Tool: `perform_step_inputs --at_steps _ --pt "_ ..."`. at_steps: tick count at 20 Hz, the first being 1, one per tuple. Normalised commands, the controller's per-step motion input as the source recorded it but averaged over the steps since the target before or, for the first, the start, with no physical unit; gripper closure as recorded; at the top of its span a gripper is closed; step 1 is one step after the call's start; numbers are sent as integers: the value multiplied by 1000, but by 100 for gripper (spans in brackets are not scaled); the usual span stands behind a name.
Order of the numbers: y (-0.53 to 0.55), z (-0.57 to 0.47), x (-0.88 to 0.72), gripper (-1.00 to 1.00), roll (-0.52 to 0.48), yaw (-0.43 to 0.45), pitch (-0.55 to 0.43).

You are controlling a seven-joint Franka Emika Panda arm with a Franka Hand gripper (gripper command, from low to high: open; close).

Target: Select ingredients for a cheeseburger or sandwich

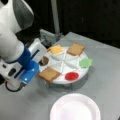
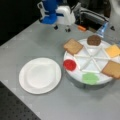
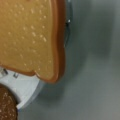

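Both front views are soft and blurred throughout, with no crisp edges anywhere. Even, fairly bright light falls on the grey table [image 1: 105, 75] while the background stays black. The white paper plate [image 1: 75, 108] glares, nearly washed out. A soft shadow lies beneath the divided tray [image 2: 75, 75]. The wrist view shows one toast square [image 3: 30, 37] close up and blurred.

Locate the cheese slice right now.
The cheese slice lies on the rim of the round white tray, between the patty and a toast square, at a front view's top left of the tray.
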Motion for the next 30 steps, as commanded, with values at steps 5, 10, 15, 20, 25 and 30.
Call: perform_step_inputs --at_steps 5,10,15,20,25,30 --pt "-109 -383 -5 -100 402 67 -101" --pt "-127 -110 -19 -100 431 -5 19" --pt "-168 58 33 -100 518 -32 45" --pt "-224 45 104 -100 522 -26 54" --pt "-203 -49 181 -100 410 41 13" --pt "-129 -72 287 -100 363 77 -13"
